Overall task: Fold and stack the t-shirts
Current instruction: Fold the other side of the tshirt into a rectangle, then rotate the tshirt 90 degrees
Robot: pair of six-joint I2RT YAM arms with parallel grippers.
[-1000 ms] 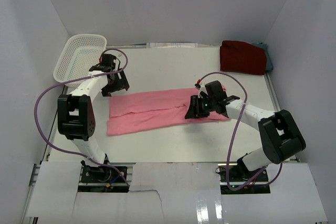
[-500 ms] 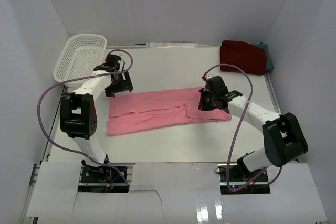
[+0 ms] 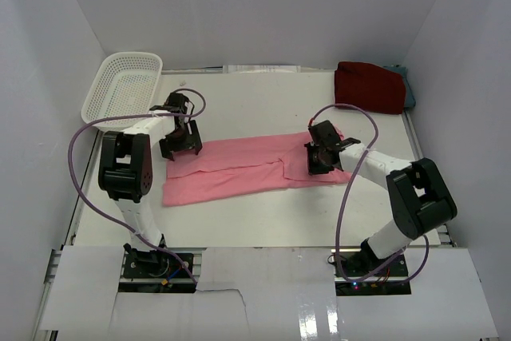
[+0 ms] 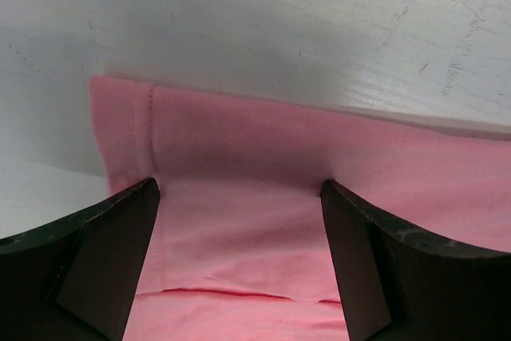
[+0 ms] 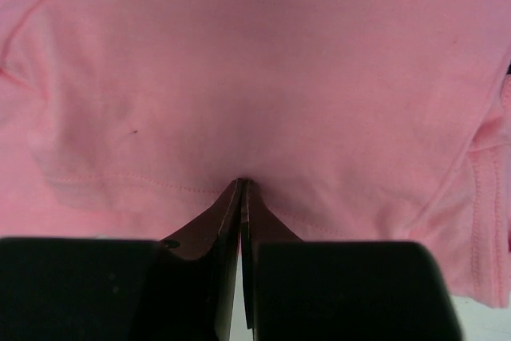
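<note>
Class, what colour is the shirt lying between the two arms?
The shirt is light pink; best in the right wrist view.

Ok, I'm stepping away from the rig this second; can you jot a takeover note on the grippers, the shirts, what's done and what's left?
Right gripper: shut on the pink shirt at its right end.
Left gripper: open, straddling the shirt's far left corner.
Done: dark red shirt lies folded at the far right, a teal-grey shirt peeking out behind it.
Left: fold the pink shirt, now a long strip mid-table, and stack it.
</note>
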